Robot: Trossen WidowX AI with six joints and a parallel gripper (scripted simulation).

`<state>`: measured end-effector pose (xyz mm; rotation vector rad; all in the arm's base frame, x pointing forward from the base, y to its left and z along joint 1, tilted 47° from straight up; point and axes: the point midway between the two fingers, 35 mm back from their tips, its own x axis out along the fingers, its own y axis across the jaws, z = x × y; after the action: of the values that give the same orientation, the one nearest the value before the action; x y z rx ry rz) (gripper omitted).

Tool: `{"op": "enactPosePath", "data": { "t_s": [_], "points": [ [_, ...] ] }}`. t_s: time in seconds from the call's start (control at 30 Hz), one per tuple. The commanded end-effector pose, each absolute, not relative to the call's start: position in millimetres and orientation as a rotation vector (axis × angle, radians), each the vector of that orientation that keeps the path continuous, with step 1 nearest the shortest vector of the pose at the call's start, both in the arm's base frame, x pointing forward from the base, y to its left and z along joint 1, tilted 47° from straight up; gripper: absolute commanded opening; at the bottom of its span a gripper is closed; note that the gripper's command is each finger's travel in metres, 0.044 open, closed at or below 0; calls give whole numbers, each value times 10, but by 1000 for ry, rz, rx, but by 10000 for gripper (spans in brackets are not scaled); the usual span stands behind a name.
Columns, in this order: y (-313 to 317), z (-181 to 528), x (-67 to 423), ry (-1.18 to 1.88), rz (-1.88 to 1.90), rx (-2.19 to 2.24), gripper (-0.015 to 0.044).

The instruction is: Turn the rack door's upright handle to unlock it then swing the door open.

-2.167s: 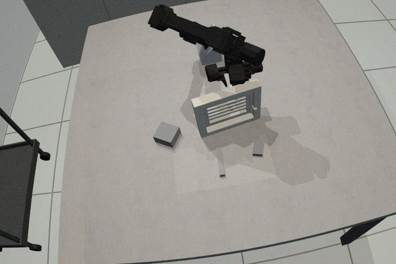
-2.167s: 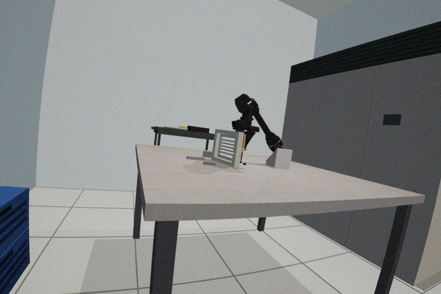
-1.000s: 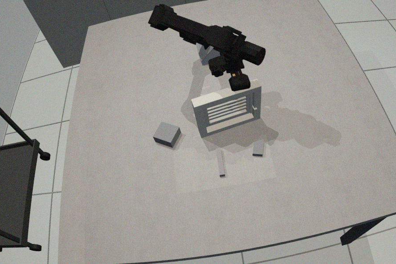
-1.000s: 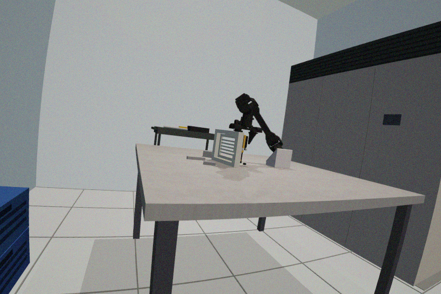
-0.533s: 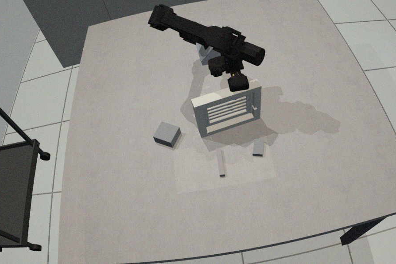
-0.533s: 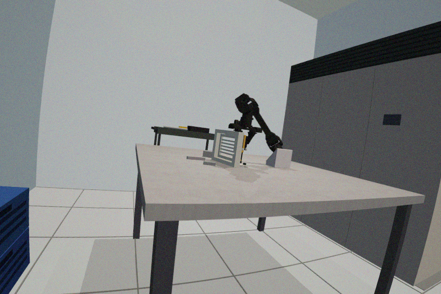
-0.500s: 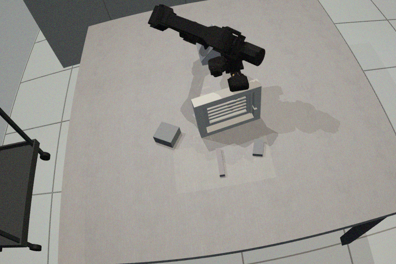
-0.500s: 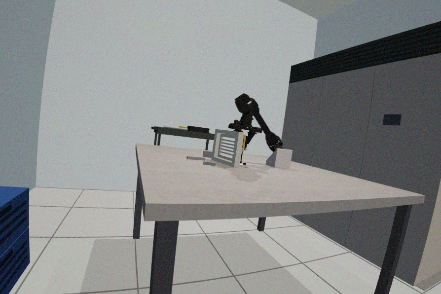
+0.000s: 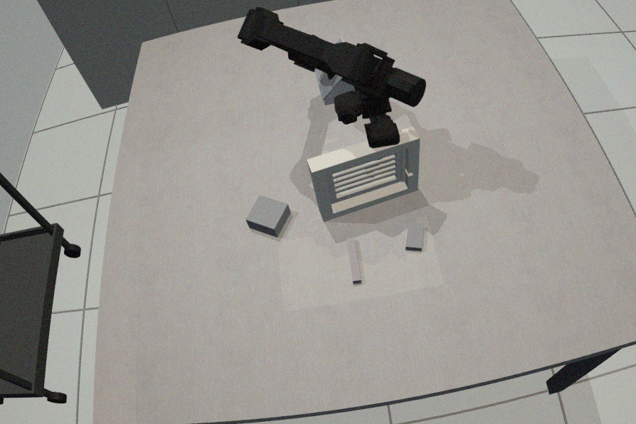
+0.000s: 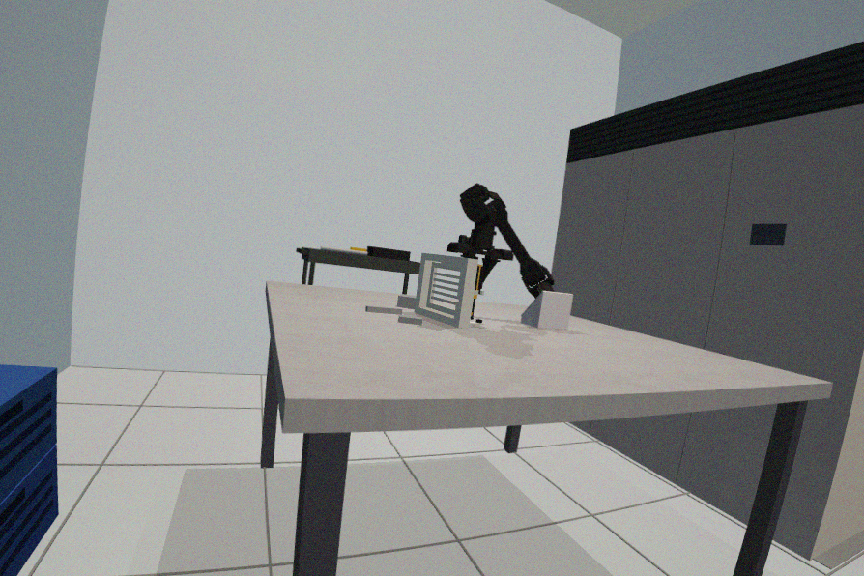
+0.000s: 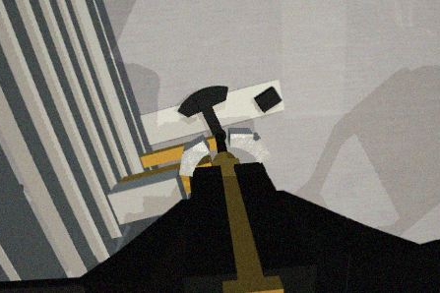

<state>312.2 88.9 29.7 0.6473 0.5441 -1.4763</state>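
Observation:
The rack frame (image 9: pixel 318 193) (image 10: pixel 470 291) stands upright on the table. The door (image 11: pixel 15 93), with pale slats, fills the left of the wrist view; it looks flat against the frame, but its exact angle is hard to tell. The upright black and yellow handle (image 10: pixel 478 277) (image 11: pixel 242 226) stands beside it, with a curved black foot (image 11: pixel 205 98) and white curved pieces round its lower part. My gripper (image 9: pixel 373 114) (image 10: pixel 478 266) (image 11: pixel 232 205) points down over the arm's side of the rack. Its black fingers are shut on the handle, one on either side. The fingertips are partly hidden.
A grey block (image 9: pixel 267 212) lies on the table (image 9: pixel 194 309) (image 10: pixel 392 366), left of the frame in the top view. Two flat bars (image 9: pixel 355 262) (image 9: pixel 415 238) lie beyond the frame. A wedge-shaped block (image 10: pixel 556 309) stands near the arm's base. A pale strip (image 11: pixel 169 127) lies below the handle.

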Motion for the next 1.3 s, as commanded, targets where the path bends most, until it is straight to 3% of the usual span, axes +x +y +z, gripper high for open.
{"op": "enactPosePath", "data": {
  "t_s": [0.0,0.5,1.27],
  "points": [
    [888,297,3122,542,-1477,648,120],
    [888,297,3122,542,-1477,648,22],
    [802,380,2933,827,-1307,312,22]
  ]
}}
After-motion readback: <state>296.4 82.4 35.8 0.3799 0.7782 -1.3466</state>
